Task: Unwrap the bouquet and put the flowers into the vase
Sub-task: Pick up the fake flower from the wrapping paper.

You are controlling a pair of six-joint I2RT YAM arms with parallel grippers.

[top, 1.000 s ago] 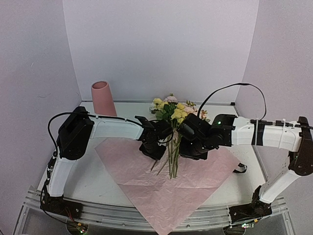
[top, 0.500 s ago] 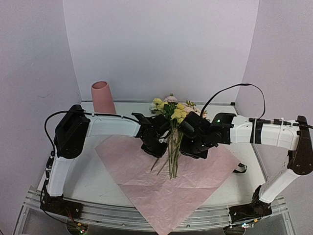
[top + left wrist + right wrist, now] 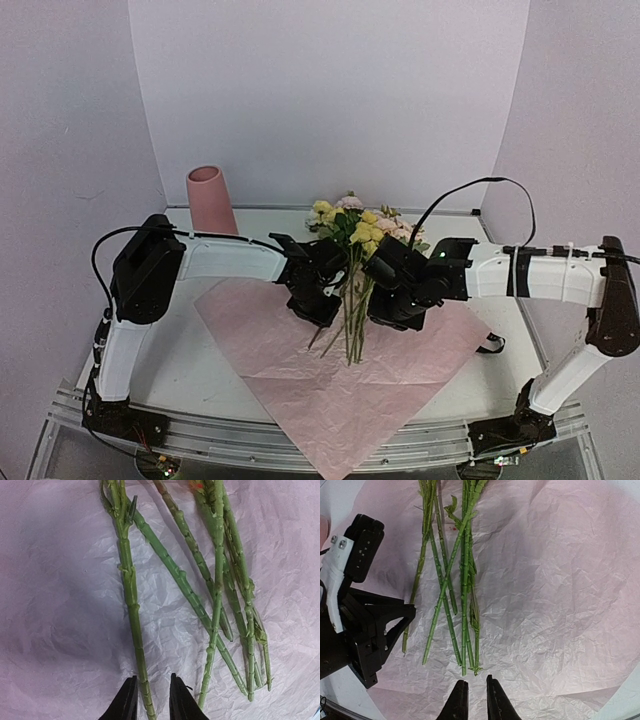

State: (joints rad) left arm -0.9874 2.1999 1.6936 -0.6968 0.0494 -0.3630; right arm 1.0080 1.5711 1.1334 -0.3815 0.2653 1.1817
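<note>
The bouquet is unwrapped: its crinkled pink paper lies flat, and the flowers rest on it with yellow, pink and cream blooms at the far end. Their green stems point toward me. My left gripper hangs low over the paper, jaws slightly open. One stem runs between its fingers, close against the left one. My right gripper hovers just short of the stem ends, narrowly open and empty. The salmon-pink vase stands upright at the back left, apart from both arms.
The two gripper heads sit close on either side of the stems. A thin black strip lies by the paper's right corner. White walls close in the table at the back and both sides.
Both gripper heads are in much the same place as before. The flowers, the paper and the vase have not moved.
</note>
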